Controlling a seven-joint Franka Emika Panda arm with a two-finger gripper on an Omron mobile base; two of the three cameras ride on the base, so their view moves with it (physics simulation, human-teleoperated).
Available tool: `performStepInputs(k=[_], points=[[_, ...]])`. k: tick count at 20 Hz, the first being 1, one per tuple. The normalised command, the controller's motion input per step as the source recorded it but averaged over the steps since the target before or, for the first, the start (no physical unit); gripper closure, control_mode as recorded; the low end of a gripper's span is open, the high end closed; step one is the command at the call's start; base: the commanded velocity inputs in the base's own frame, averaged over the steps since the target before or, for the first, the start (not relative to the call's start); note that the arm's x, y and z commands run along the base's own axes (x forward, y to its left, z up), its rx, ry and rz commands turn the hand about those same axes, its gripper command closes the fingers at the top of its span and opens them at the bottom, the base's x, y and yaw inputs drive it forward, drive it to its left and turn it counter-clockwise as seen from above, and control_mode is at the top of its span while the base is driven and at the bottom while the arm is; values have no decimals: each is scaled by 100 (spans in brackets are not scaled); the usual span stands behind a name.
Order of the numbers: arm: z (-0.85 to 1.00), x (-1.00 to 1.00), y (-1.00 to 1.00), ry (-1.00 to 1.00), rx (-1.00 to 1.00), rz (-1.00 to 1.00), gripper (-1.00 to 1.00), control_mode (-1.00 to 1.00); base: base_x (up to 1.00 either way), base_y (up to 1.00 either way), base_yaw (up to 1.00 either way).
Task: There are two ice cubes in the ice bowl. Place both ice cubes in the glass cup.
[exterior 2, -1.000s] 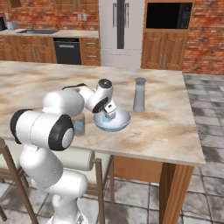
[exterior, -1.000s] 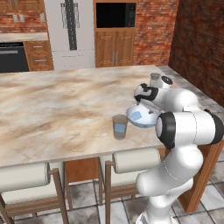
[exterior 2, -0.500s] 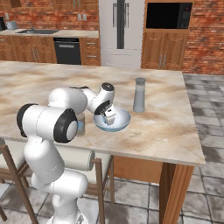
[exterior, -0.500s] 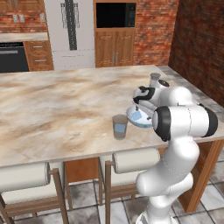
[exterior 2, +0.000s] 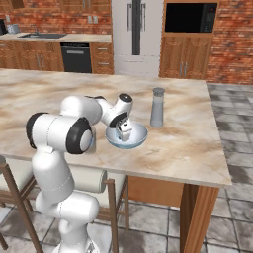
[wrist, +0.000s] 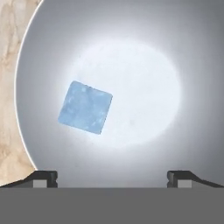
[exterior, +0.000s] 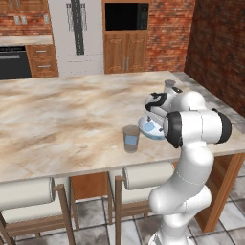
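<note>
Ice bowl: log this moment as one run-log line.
tool: open, low over ice bowl | bowl: one ice cube, not gripped | glass cup: bluish inside, beside bowl

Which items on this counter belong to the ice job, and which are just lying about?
Part of the job:
- ice cube lying in the ice bowl
- glass cup, with something pale blue inside
- end effector, open, down in the bowl

Just lying about:
- grey shaker, upright behind the bowl
</note>
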Motion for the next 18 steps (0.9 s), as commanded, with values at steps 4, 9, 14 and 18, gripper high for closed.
performStepInputs(k=[4,9,14,18], points=[[-21,4,0,0,0,-2,-100,-100,0,0,0],[-16,8,0,0,0,-4,-100,-100,0,0,0],[-5,9,0,0,0,-4,-100,-100,0,0,0],[0,9,0,0,0,-4,-100,-100,0,0,0]])
